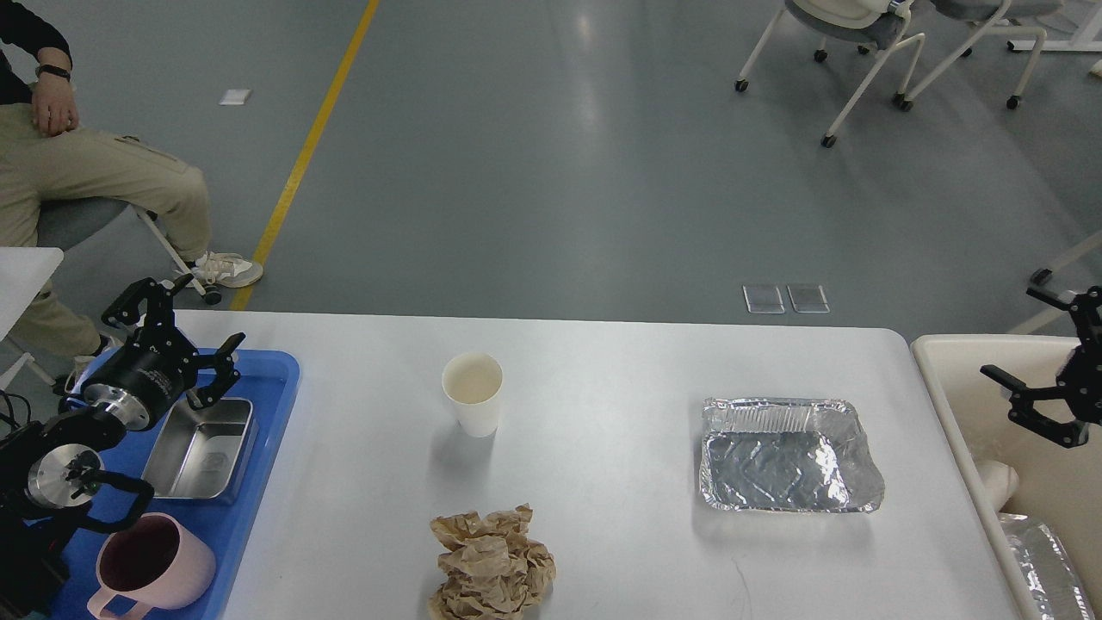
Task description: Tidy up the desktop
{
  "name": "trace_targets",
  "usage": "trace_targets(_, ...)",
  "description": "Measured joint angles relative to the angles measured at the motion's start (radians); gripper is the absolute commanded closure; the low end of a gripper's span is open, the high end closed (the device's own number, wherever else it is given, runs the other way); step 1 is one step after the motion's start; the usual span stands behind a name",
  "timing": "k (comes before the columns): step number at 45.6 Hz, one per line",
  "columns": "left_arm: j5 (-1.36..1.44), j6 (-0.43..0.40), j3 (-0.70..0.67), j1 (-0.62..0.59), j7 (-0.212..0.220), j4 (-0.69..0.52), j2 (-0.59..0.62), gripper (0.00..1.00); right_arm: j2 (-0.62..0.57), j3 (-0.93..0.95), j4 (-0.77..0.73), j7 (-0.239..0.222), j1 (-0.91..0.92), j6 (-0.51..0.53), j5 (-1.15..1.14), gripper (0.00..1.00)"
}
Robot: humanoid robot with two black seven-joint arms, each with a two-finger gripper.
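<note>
Matte white counter [603,370] carried paper cup [473,393], crumpled brown paper [489,566], creased foil tray [788,455]. Left end effector [176,331] and right end effector [1037,357] both gaped, empty.

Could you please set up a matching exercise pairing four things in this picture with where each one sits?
Things:
1. paper cup
2. crumpled brown paper
3. foil tray
4. pink mug

Places:
A. in the blue tray, near corner
B. right part of the desktop
C. near edge of the desktop, middle
D. upright, middle of the desktop

Pairs: 1-D, 2-C, 3-B, 4-A
</note>
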Motion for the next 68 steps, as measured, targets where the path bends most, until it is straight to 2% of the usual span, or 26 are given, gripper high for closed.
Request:
trace_targets(9,-0.006,0.018,-0.062,-0.024,0.028,-0.005,-0.040,0.03,-0.148,0.006,0.146,0.002,-0.053,-0.003,-0.112,0.00)
trace_targets(24,-0.004,0.031,-0.072,-0.057,0.039,-0.006,-0.105,0.03,-0.385,0.001,0.331,0.003,-0.078,-0.015,-0.256,0.00)
trace_targets(28,-0.004,0.035,-0.068,-0.061,0.044,-0.006,-0.116,0.03,-0.452,-0.006,0.391,0.001,-0.083,-0.083,-0.263,0.00)
trace_targets(35,-0.003,0.038,-0.066,-0.061,0.046,-0.006,-0.122,0.03,-0.557,-0.069,0.536,-0.004,-0.094,-0.284,-0.263,0.00)
trace_targets(46,-0.003,0.042,-0.064,-0.058,0.047,-0.006,-0.123,0.03,-0.666,-0.186,0.788,-0.005,-0.095,-0.467,-0.260,0.00)
trace_targets(54,-0.003,0.053,-0.064,-0.055,0.047,-0.003,-0.123,0.03,-0.724,-0.268,0.889,-0.004,-0.094,-0.523,-0.260,0.00)
trace_targets(68,-0.002,0.066,-0.064,-0.048,0.047,-0.006,-0.117,0.03,-0.758,-0.310,0.900,0.005,-0.084,-0.565,-0.250,0.00)
